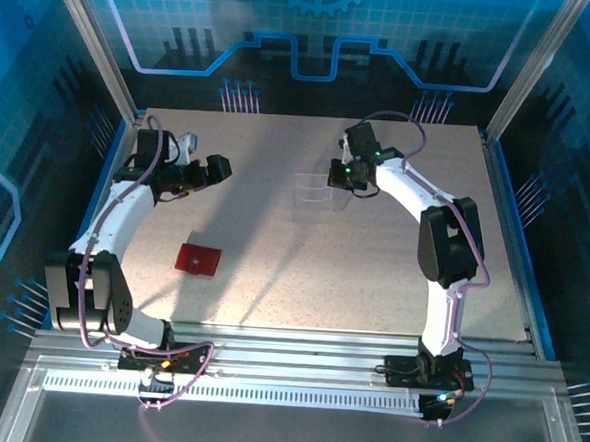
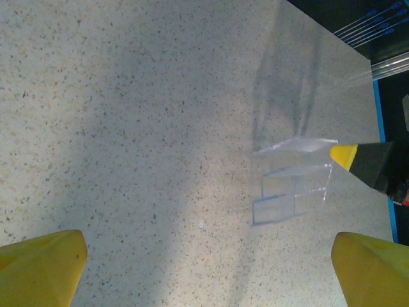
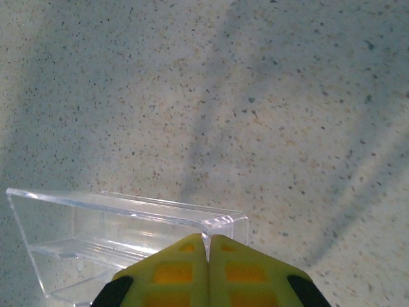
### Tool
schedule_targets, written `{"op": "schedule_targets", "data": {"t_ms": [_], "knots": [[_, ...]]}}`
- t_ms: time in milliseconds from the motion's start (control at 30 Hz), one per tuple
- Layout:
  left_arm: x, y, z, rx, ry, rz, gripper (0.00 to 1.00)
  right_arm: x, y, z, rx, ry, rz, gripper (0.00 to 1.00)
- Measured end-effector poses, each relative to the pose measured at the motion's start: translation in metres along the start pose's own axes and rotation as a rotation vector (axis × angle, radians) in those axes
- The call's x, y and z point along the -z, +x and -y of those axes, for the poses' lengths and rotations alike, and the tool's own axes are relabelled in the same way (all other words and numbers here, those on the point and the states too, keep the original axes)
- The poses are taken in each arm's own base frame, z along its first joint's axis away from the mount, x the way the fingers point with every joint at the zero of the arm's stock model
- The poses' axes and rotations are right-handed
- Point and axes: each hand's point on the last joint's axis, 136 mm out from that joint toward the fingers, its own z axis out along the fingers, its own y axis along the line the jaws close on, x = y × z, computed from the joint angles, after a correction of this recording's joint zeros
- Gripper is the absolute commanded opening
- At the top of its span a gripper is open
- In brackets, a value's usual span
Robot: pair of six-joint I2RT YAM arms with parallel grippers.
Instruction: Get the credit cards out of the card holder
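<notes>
Card holder [image 1: 198, 258] well apart from both arms, right pincer [image 3: 208, 240] closed tight, tips at corner of clear acrylic stand [image 3: 128, 220], left pincer [image 2: 208, 243] wide open over desk [image 1: 372, 276], holder red, lying flat, near-left of desk

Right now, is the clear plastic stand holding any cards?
Empty. Both wrist views show the clear stand with bare tiers, and the speckled table is visible straight through them.

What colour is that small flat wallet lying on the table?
The card holder is red; the top external view shows it best.
</notes>
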Motion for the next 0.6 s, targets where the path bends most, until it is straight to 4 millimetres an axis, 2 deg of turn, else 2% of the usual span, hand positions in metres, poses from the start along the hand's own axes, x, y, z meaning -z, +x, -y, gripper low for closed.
{"op": "schedule_targets", "data": {"t_ms": [267, 600], "knots": [[-0.007, 0.004, -0.007, 0.022, -0.01, -0.023, 0.99, -0.015, -0.015, -0.007, 0.023, 0.007, -0.002, 0.02], [-0.012, 0.006, -0.011, 0.032, -0.016, -0.038, 0.99, -0.026, -0.007, 0.006, 0.011, 0.062, -0.027, 0.02]]}}
